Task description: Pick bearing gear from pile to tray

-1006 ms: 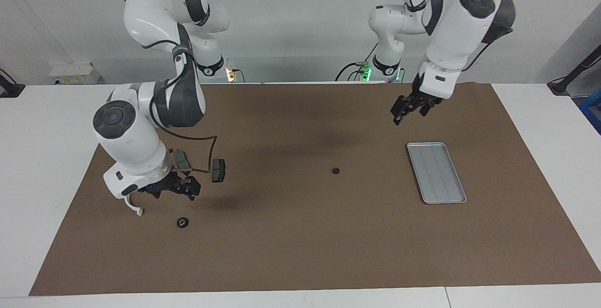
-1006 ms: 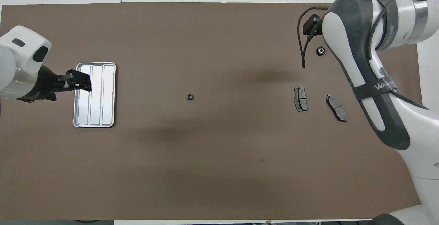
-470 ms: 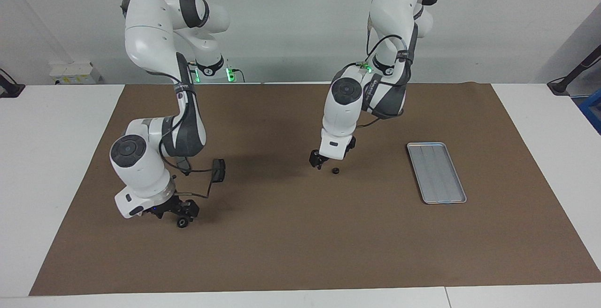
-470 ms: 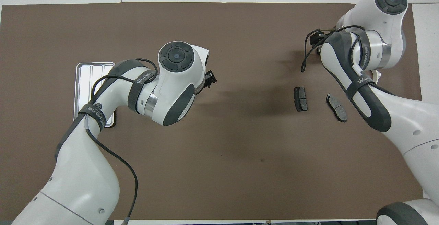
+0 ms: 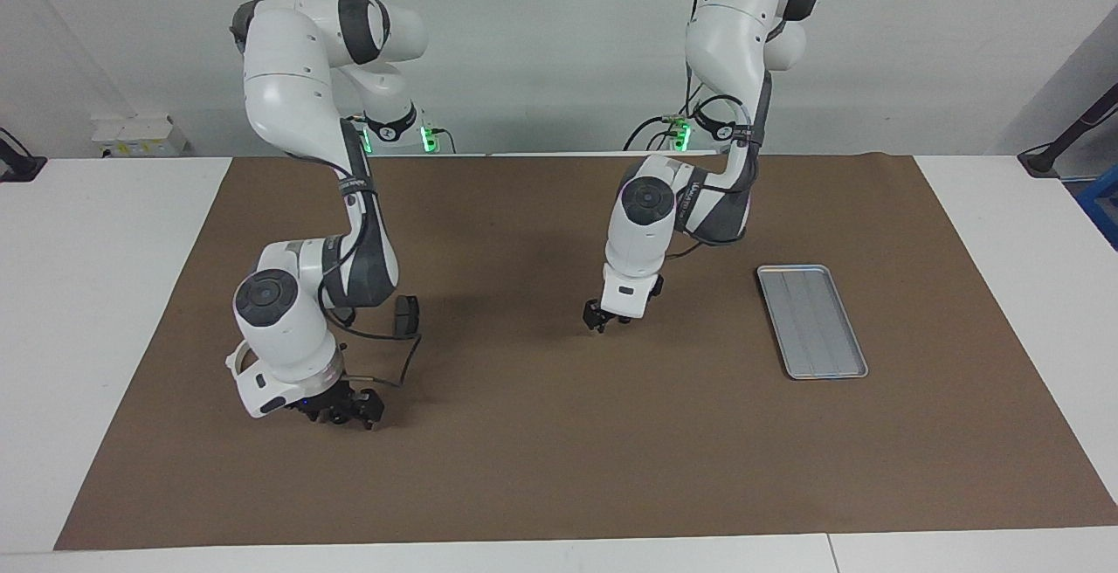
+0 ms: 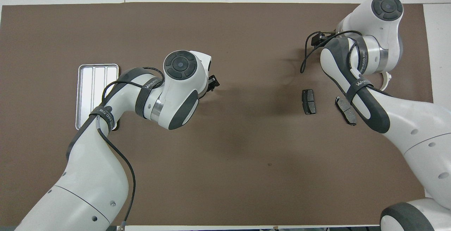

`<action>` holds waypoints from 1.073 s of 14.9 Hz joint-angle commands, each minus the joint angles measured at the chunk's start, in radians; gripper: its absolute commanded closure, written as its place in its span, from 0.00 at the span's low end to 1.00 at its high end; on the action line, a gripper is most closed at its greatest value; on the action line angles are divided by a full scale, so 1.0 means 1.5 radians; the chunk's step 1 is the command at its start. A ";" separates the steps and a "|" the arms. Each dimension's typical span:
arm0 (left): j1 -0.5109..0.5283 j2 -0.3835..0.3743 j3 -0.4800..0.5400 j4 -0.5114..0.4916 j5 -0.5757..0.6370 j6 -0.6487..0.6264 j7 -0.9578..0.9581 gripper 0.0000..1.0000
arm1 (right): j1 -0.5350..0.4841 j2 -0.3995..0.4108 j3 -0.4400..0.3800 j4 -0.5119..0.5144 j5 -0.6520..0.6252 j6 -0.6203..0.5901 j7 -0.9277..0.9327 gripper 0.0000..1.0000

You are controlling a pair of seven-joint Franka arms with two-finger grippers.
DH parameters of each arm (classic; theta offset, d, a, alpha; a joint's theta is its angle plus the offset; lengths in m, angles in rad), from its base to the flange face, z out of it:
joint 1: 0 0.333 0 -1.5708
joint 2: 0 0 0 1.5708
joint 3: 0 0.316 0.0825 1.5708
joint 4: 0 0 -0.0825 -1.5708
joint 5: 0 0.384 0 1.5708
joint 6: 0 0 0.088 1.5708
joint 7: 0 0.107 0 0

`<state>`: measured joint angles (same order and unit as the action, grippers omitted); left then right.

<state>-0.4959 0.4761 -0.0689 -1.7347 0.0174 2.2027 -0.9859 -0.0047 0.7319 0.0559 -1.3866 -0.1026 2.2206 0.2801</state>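
The pile lies at the right arm's end of the mat. One dark grey pad (image 5: 403,315) (image 6: 309,101) lies in the open, a second pad (image 6: 347,110) is partly under the right arm, and the white arc (image 5: 232,361) (image 6: 388,79) peeks out beside the right wrist. My right gripper (image 5: 345,414) is down at the mat where a black round piece lay; that piece is hidden. My left gripper (image 5: 604,321) (image 6: 212,83) is down at the mat's middle, over the spot of a small black round piece, also hidden. The silver tray (image 5: 812,320) (image 6: 93,83) holds nothing.
A brown mat (image 5: 559,468) covers the table. The left arm's elbow hangs over the tray's near corner in the overhead view. A black cable box (image 6: 319,37) hangs off the right wrist.
Both grippers have dropped to the mat. The left one moved onto the small black piece at the middle, the right one onto the black round piece in the pile. Both pieces are now hidden.
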 commanded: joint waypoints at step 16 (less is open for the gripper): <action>0.054 -0.075 0.000 0.002 0.008 -0.148 0.111 1.00 | -0.022 0.002 0.010 -0.021 -0.003 0.027 0.019 0.29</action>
<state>-0.4722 0.4320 -0.0670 -1.7373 0.0192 2.0871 -0.9294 -0.0285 0.7304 0.0554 -1.3891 -0.1024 2.2303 0.2858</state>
